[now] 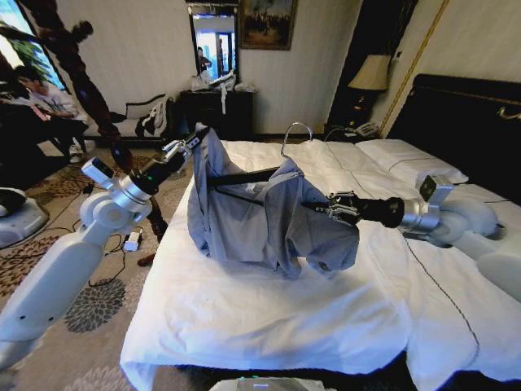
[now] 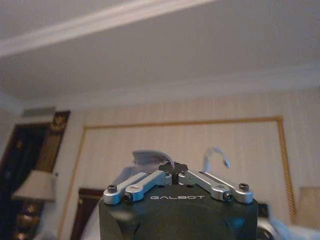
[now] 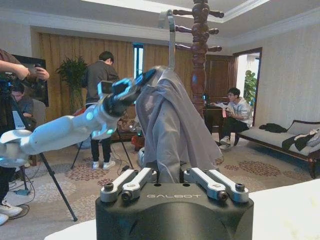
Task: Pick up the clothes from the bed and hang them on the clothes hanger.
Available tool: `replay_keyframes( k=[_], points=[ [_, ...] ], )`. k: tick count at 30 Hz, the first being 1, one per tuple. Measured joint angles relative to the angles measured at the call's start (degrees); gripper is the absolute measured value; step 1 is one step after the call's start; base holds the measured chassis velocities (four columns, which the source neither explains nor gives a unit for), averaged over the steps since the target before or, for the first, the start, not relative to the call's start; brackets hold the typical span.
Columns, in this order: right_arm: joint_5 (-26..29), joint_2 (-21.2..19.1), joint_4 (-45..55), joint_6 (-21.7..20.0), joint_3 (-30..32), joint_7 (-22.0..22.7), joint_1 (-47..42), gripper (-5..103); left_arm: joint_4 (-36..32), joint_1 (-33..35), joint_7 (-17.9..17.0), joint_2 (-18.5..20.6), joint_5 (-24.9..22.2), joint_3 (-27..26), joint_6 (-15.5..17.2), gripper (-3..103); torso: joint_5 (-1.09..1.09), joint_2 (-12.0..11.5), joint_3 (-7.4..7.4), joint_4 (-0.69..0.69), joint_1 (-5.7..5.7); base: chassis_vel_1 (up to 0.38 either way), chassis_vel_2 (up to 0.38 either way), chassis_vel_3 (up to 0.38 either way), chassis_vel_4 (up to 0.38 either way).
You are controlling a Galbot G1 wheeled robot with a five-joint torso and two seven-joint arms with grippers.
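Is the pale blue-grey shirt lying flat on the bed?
No. The pale blue-grey shirt is lifted, draped over the wire hanger, hem touching the white sheet.

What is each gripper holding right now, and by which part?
Left gripper pinches the shirt at its raised upper edge. Right gripper grips the shirt's other side, near the hanger.

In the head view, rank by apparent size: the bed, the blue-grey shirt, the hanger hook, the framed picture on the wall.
1. Bed, much the largest.
2. Shirt.
3. Framed picture, though it sits far back.
4. Hanger hook, smallest; the rest of the hanger is partly hidden by the shirt.
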Motion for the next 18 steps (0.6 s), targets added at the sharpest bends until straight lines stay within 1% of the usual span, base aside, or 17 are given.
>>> replay_keyframes(
  k=[2,8,10,12,15,18],
  points=[
    [0.0,0.0,0.1,0.0,-0.1,0.2,-0.1,16,-0.9,1.3,0.3,-0.4,1.8,1.4,0.0,0,0.00,0.0,0.00,-0.02,0.00,0.000,0.000,0.000,0.000],
    [0.4,-0.1,0.8,0.0,-0.4,0.4,-0.2,16,-1.3,1.9,0.5,-0.8,3.3,3.5,0.0,0,0.00,0.0,0.00,-0.02,0.00,0.000,0.000,0.000,0.000],
    [0.3,-0.2,1.4,0.0,-0.6,2.3,-0.3,16,-2.3,1.8,0.4,-0.8,3.3,4.5,0.1,0,0.00,0.0,0.00,-0.01,0.00,0.000,0.000,0.000,0.000],
    [0.3,-0.2,1.5,0.0,-0.6,2.6,-0.3,16,-2.6,1.8,0.4,-0.8,3.3,4.6,0.1,0,0.01,0.0,0.00,-0.02,0.00,0.000,0.000,0.000,0.000],
    [-0.5,-0.3,1.9,-0.6,-0.7,5.4,-0.4,16,-4.2,1.2,0.2,-0.9,3.2,5.0,0.3,0,0.01,0.0,0.00,-0.02,0.00,0.000,0.000,0.000,0.000],
    [-1.0,-0.3,2.0,-0.8,-0.8,6.4,-0.5,16,-5.2,0.9,0.2,-0.6,2.8,5.0,0.6,0,0.01,0.0,0.00,-0.02,0.00,0.000,0.000,0.000,0.000]
  ],
)
